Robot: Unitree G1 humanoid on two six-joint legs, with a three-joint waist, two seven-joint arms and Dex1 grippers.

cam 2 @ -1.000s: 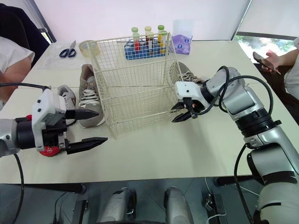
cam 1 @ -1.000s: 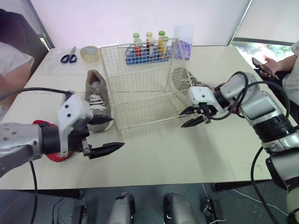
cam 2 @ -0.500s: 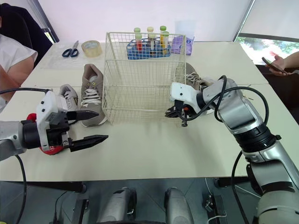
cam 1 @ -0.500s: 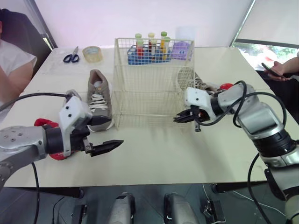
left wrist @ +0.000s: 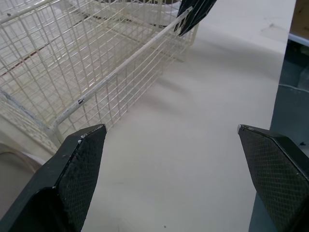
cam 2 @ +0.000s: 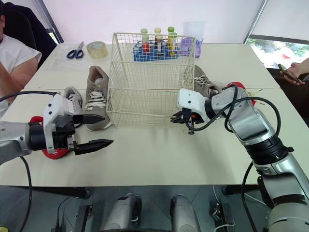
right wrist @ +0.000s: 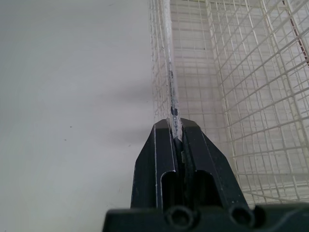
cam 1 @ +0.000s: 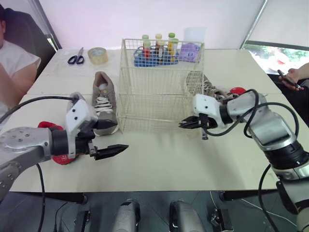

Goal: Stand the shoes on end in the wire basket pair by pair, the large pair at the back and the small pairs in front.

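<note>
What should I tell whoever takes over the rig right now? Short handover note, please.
Right gripper: shut on the wire basket, low at its near right corner.
Left gripper: open, empty, above the table left of the basket.
Shoes: large grey shoe and small pale shoe lie left of the basket; the other grey shoe lies at its far right.
Done: no shoe is in the basket.
Left: all pairs, large at the back, small in front.

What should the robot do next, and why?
Probably open the right gripper to let go of the basket, then move that gripper to the shoes at the right. That gripper is shut on the basket's wire, the basket now stands square on the table, and the shoes still lie beside it.
</note>
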